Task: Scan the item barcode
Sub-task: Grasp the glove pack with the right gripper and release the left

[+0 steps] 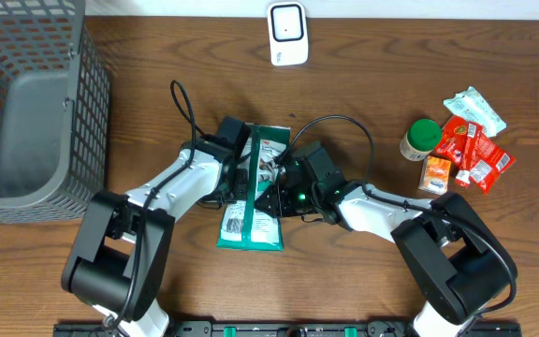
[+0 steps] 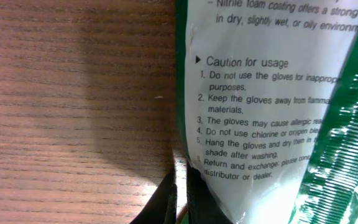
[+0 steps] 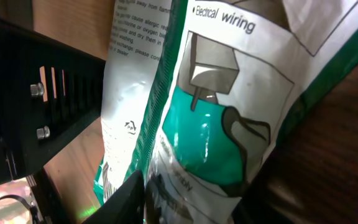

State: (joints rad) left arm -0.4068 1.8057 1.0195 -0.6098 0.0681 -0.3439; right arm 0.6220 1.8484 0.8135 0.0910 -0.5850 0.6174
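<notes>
A green and white glove package (image 1: 255,201) is in the middle of the wooden table. My left gripper (image 1: 240,178) is shut on its left edge; in the left wrist view the thin edge sits between the dark fingers (image 2: 166,200), beside the printed caution text on the package (image 2: 260,112). My right gripper (image 1: 284,187) is closing on the right side. In the right wrist view the crumpled package (image 3: 229,112) fills the gap between its jaws (image 3: 197,199). A white scanner (image 1: 287,34) stands at the far edge. A barcode shows on the package.
A grey mesh basket (image 1: 26,103) fills the far left. At the right are a green-lidded jar (image 1: 422,138), red and orange packets (image 1: 471,157) and a white-blue packet (image 1: 475,108). Black cables (image 1: 183,108) loop behind the grippers.
</notes>
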